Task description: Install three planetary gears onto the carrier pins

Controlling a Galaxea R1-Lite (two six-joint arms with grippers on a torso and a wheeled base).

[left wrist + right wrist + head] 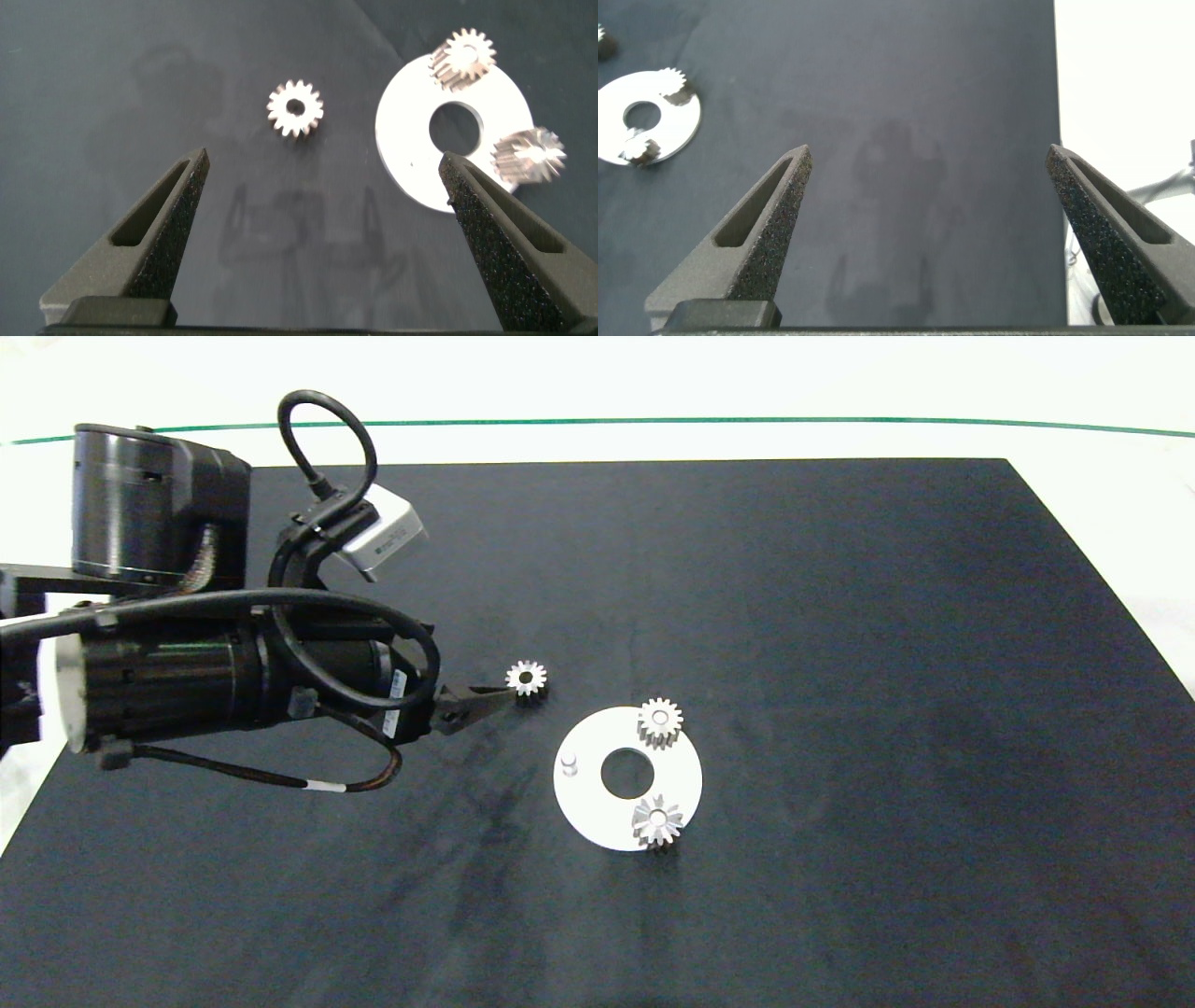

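Note:
A white disc (583, 798) lies flat mid-table, with carrier pins around its central hole. Two planetary gears sit on pins: one at the far edge (660, 721), one at the near edge (657, 820). The pin on the left side (570, 765) stands bare. The third gear (527, 679) lies flat on the mat, left of the disc. My left gripper (499, 695) hovers just short of it, open. In the left wrist view that gear (295, 108) lies ahead of the gripper (323, 157), untouched, beside the disc (402, 140). My right gripper (928, 150) is open over bare mat, out of the head view.
The black mat (840, 616) covers the table, and a white surface lies beyond its right edge (1120, 84). The left arm's body and cables (233, 663) take up the mat's left side. In the right wrist view the disc (677, 126) is far off.

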